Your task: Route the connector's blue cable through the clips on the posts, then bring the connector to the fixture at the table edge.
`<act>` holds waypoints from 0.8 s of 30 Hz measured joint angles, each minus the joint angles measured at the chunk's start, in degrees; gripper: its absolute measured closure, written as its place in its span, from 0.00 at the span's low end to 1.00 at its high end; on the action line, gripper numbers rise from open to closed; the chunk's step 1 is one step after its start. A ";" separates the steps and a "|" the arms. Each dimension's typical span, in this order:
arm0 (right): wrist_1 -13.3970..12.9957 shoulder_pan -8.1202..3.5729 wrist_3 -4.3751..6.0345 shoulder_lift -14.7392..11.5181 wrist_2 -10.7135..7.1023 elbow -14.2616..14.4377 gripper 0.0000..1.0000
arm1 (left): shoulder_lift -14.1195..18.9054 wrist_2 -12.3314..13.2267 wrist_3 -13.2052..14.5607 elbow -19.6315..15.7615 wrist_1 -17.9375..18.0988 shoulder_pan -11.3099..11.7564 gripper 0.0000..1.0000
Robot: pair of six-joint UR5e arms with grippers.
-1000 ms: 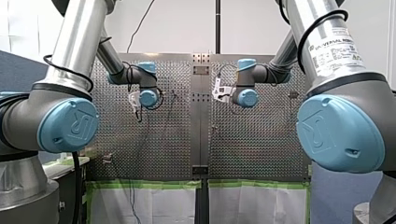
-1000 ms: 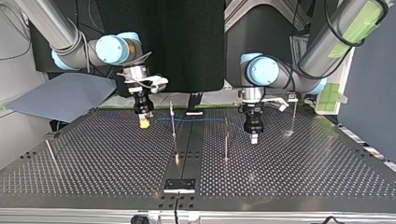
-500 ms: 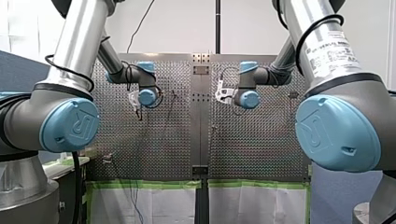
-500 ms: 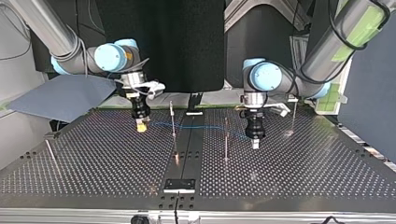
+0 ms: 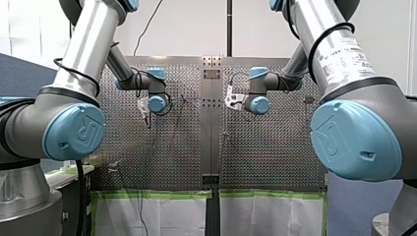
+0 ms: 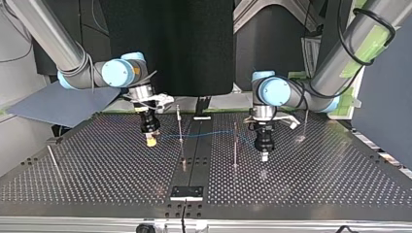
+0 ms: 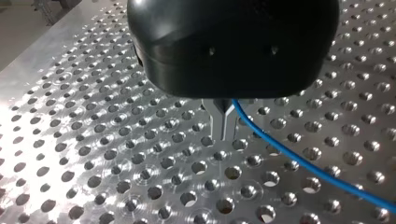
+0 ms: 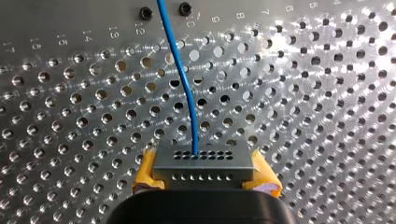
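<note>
My right gripper [image 6: 151,141] pinches the rigid-looking connector [image 8: 203,165] by its sides; my left gripper [image 7: 223,122] nips the blue cable [image 7: 299,161], seemingly limp and light, trailing toward four o'clock.

The perforated metal bench [image 6: 97,170] is built of two hole-covered plates joined by a plain strip [image 6: 197,145] down its middle. In the right wrist view a row of printed numbers [image 8: 93,32] runs along the bench's unperforated margin, with two black screw heads [image 8: 146,12] just beside them. In the front view, white sheets [image 5: 162,216] edged with green tape [image 5: 147,193] hang below the bench's near edge, and a dark pole [image 5: 229,27] stands upright past its far edge. In the top view a black panel [image 6: 170,43] rises behind the bench, with a blue-grey sheet [image 6: 63,102] at its left.
</note>
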 joint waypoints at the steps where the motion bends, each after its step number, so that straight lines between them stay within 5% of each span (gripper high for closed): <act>1: 0.33 -0.01 -0.09 0.38 -0.14 -0.65 1.00 | -0.02 0.00 0.00 0.08 -0.12 0.03 0.98; 14: 1.20 -0.29 -0.47 3.11 -0.96 -4.22 1.00 | -0.06 -0.05 0.00 0.23 -0.79 -0.03 0.90; 18: 1.43 -0.38 -0.49 3.17 -1.26 -4.51 1.00 | -0.07 -0.02 0.09 0.23 -1.13 -0.06 0.70; 20: 1.60 -0.38 -0.53 3.21 -1.36 -4.56 1.00 | -0.06 -0.02 0.35 0.22 -1.32 -0.07 0.68; 24: 1.99 -0.40 -0.63 3.20 -1.44 -4.57 1.00 | -0.01 -0.08 1.19 0.22 -2.35 -0.06 0.41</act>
